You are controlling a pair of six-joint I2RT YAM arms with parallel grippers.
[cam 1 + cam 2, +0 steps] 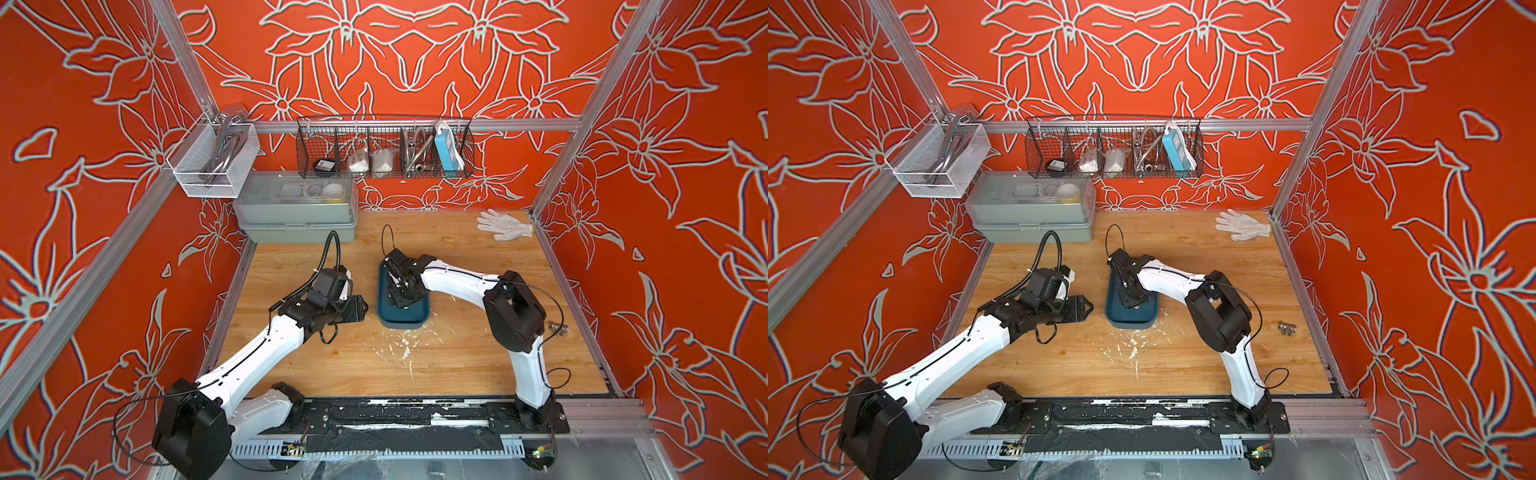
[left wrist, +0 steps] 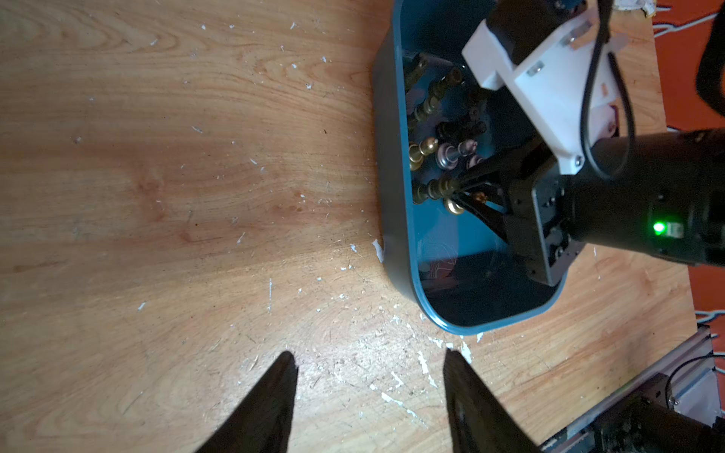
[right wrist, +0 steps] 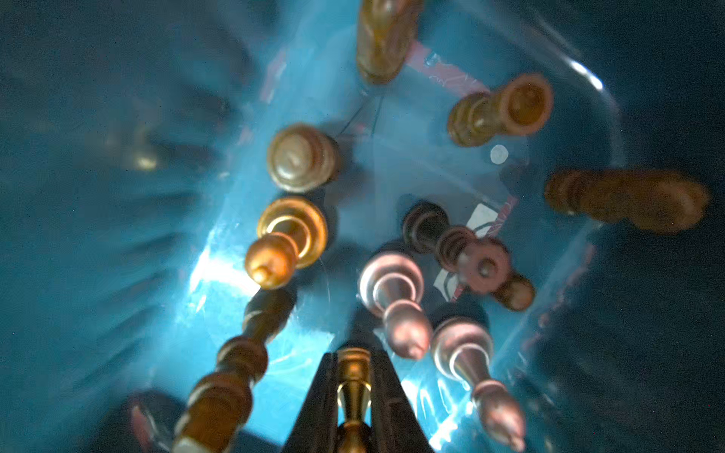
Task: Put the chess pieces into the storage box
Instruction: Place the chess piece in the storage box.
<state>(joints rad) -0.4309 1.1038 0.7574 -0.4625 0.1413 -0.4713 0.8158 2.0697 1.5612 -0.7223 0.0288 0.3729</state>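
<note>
The dark teal storage box sits mid-table, and my right gripper reaches down inside it. In the right wrist view this gripper is shut on a gold chess piece, just above the box floor. Several other chess pieces lie or stand in the box: gold, silver and dark ones. My left gripper hangs open and empty over bare wood just left of the box wall.
A grey-green lidded case stands at the back left under a white mesh basket. A black wire basket hangs on the back wall. A white glove lies back right, a small metal object near the right edge.
</note>
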